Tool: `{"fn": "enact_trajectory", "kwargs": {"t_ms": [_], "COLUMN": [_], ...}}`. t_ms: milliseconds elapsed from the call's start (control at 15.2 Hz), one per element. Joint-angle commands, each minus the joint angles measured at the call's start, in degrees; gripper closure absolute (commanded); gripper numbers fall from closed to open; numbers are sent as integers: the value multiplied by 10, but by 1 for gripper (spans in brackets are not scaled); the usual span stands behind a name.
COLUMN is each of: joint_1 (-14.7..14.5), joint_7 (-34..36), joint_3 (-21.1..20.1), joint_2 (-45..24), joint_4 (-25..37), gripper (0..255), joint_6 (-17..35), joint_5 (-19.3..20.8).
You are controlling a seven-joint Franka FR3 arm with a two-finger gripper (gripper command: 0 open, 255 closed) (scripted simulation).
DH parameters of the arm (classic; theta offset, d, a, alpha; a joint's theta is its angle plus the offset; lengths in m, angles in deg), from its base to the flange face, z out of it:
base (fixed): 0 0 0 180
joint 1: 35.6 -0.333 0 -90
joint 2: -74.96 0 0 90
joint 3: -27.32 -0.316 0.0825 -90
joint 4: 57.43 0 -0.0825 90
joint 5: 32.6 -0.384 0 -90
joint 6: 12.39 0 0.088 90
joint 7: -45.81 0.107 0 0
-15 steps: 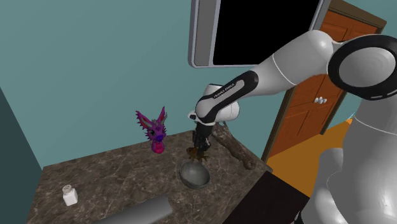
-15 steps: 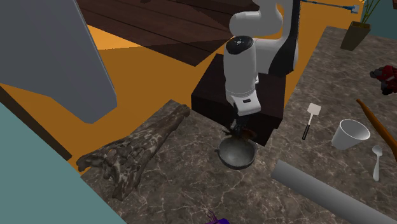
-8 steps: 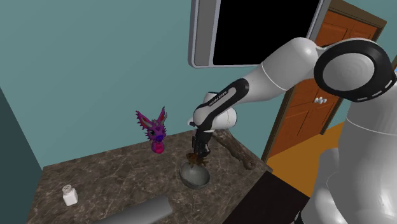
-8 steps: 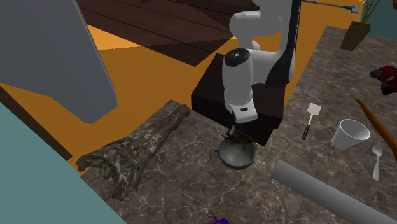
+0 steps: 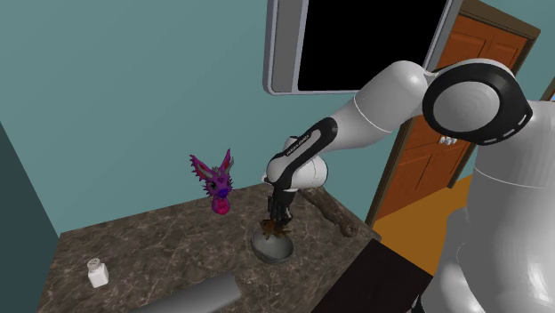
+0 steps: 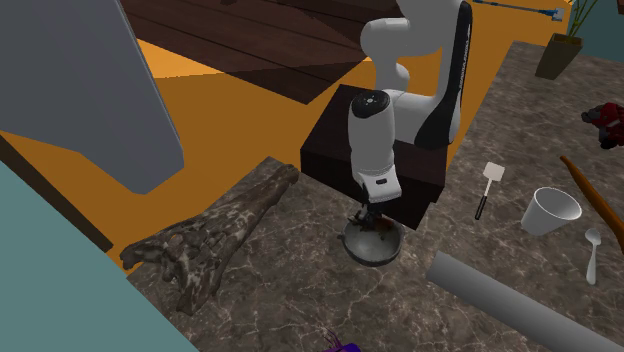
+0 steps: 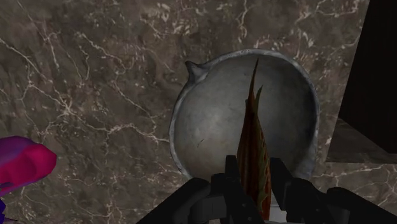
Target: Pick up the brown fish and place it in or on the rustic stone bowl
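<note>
- A dark veined stone countertop [image 5: 151,244] stands against a teal wall [image 5: 124,89], with an orange door [image 5: 431,142] at 3 o'clock in the shoulder view.
- The gripper [image 7: 254,191] points straight down, its two black fingers pinching the brown fish [image 7: 252,143] by one end.
- The fish hangs lengthwise from the fingers, with its free end over the hollow of the grey stone bowl [image 7: 207,127]. Whether it touches the bowl cannot be told.
- The bowl sits on the countertop directly under the gripper and has a small spout on its rim.
- In the second exterior view, a gnarled log [image 6: 215,235] lies at 9 o'clock from the bowl.
- From the bowl in that view, a white spatula [image 6: 487,188] is at 2 o'clock, a white cup [image 6: 550,210] at 3 o'clock and a grey cylinder [image 6: 510,300] at 4 o'clock.
- In the shoulder view, a purple and pink dragon toy [image 5: 218,182] stands at 11 o'clock from the bowl.
- A small white bottle [image 5: 98,272] is well away at 9 o'clock.
</note>
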Motion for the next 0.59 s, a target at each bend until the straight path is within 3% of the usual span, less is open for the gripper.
{"fn": "enact_trajectory", "kwargs": {"t_ms": [0,132,198,528], "joint_1": [0,0,0,0], "joint_7": [0,0,0,0], "joint_3": [0,0,0,0], "joint_2": [0,0,0,0], "joint_4": [0,0,0,0], "gripper": [255,255,0,0], "joint_6": [0,0,0,0], "joint_5": [0,0,0,0]}}
